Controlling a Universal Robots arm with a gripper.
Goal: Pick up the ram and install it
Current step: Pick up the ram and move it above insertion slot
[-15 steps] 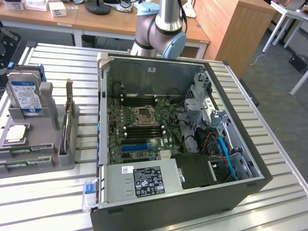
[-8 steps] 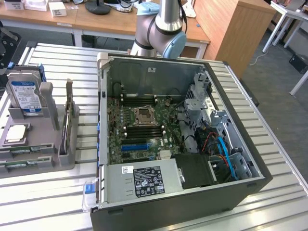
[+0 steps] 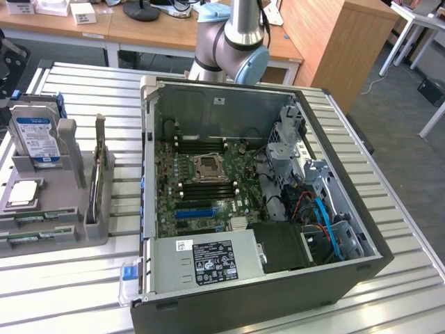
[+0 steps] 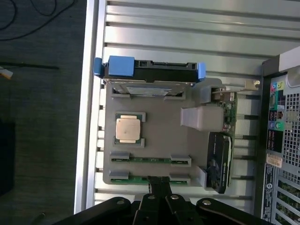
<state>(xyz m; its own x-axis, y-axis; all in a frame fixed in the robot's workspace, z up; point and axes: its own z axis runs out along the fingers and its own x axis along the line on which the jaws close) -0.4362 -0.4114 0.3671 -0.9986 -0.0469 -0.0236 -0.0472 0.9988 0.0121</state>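
Open PC tower [image 3: 243,306] lies on the slatted bench [image 3: 83,292]. Beside it is a grey holder tray [image 4: 164,140]. Two ram sticks [image 4: 150,159] sit in end clips at the tray's side away from the hard drive [image 4: 149,75]. I judge them light, stiff, thin and fragile, best taken by the long edges at mid-length, off the chips. My hand [image 4: 158,180] hangs over the outer stick, fingers pressed together, holding nothing. The drive's blue-white label and the power-supply sticker [image 3: 214,261] are too small to read.

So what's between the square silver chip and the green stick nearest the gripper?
Another green ram stick, lying in its own slot of the gray holder. The wrist view shows it.
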